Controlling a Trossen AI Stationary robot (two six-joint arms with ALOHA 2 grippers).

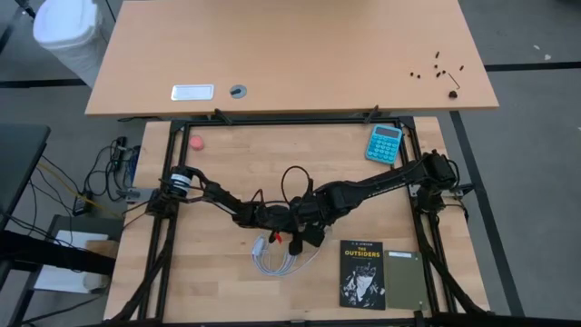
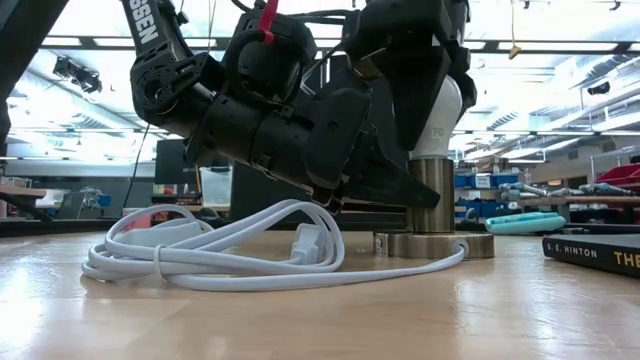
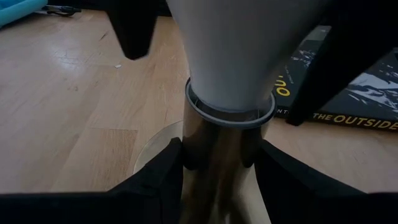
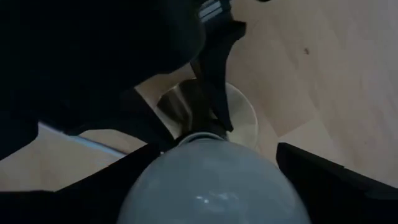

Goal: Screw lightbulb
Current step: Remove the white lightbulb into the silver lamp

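Note:
The white lightbulb (image 2: pixel 444 112) stands upright in the silvery socket (image 2: pixel 432 190), whose round disc base (image 2: pixel 436 244) rests on the wooden table. My left gripper (image 3: pixel 221 158) comes in from the table's left and is shut on the socket's stem. My right gripper (image 4: pixel 211 165) is above it, closing on the bulb (image 4: pixel 208 186). In the high view both grippers meet at the table's middle: the left (image 1: pixel 275 218) and the right (image 1: pixel 305 222). The bulb's screw base is hidden inside the socket. My left gripper pinches the socket's upright silvery stem (image 3: pixel 217 146) between its two fingers (image 3: pixel 165 171), just below the grey ring under the bulb. The fingers come level from the table's left. The socket stands upright, its disc base on the table. My right gripper has the bulb's wide white upper part (image 4: pixel 186 168) between its two fingers (image 4: pixel 311 168), one on each side. The fingers come from above, slanting down. The bulb stands upright in the socket. The gripper's body partly hides the bulb in the low view.
A coiled white cable with a plug (image 2: pixel 230 250) lies just left of the socket, toward the near edge. A dark book (image 1: pixel 363 272) lies at the near right, a blue calculator (image 1: pixel 384 143) at the far right, and a small pink thing (image 1: pixel 195 142) at the far left.

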